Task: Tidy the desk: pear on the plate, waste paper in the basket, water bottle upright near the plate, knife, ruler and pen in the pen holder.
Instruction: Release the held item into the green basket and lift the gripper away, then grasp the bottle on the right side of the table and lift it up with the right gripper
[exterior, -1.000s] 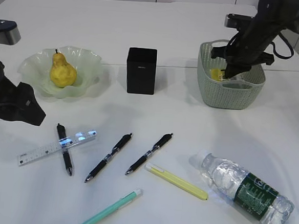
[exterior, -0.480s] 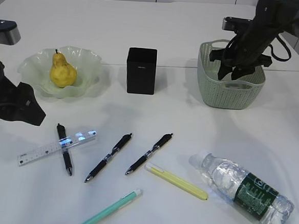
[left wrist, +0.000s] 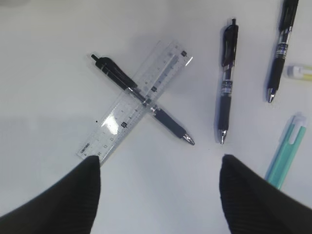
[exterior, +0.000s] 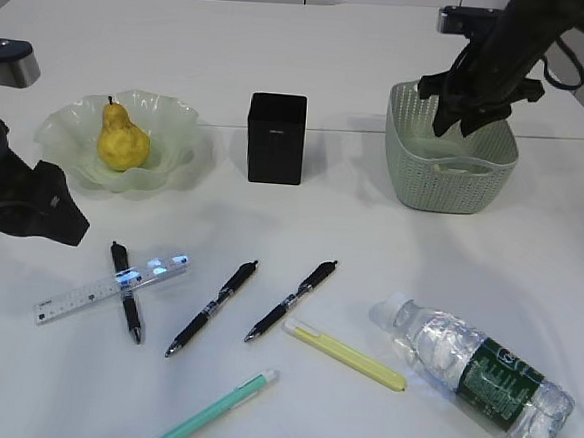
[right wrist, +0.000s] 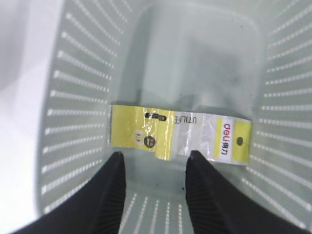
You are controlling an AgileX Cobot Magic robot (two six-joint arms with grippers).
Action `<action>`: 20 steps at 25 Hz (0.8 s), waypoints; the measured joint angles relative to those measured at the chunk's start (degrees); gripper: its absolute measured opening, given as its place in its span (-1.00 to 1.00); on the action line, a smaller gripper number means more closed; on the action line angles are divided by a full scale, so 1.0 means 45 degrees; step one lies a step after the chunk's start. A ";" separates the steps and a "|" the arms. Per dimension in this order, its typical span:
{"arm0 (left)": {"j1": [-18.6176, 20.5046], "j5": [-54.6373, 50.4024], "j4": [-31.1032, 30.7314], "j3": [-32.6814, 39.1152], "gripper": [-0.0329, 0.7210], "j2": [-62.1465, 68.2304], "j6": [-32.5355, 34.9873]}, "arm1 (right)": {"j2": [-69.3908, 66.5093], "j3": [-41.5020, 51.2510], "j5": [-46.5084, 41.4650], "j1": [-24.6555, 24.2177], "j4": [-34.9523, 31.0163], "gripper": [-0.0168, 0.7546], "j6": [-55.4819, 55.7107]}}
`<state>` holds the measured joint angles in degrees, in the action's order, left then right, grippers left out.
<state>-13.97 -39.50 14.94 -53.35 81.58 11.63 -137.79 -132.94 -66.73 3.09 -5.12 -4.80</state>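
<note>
The waste paper, a yellow and clear wrapper, lies on the floor of the sage-green basket. My right gripper hangs open and empty above the wrapper, over the basket's rim. The pear rests in the wavy green plate. The black pen holder stands mid-desk. The water bottle lies on its side at front right. The yellow knife lies beside it. The clear ruler crosses a black pen. My left gripper hovers open just short of the ruler.
Two more black pens and a mint-green pen lie loose on the white desk between the ruler and the knife. The basket's walls close in around my right fingers.
My right gripper opened and let go of the waste paper, which now lies in the basket. The gripper then rose toward the basket's rim. The left arm has not moved.
</note>
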 joint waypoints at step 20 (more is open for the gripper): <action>0.0000 0.0000 0.0121 0.0000 0.51 0.0000 0.0000 | 0.5229 0.2597 -0.1091 0.0000 -0.0670 -0.07 -0.1992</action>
<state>-13.97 -39.50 15.49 -53.35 81.58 11.63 -114.25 -121.25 -71.63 3.09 -8.13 -13.76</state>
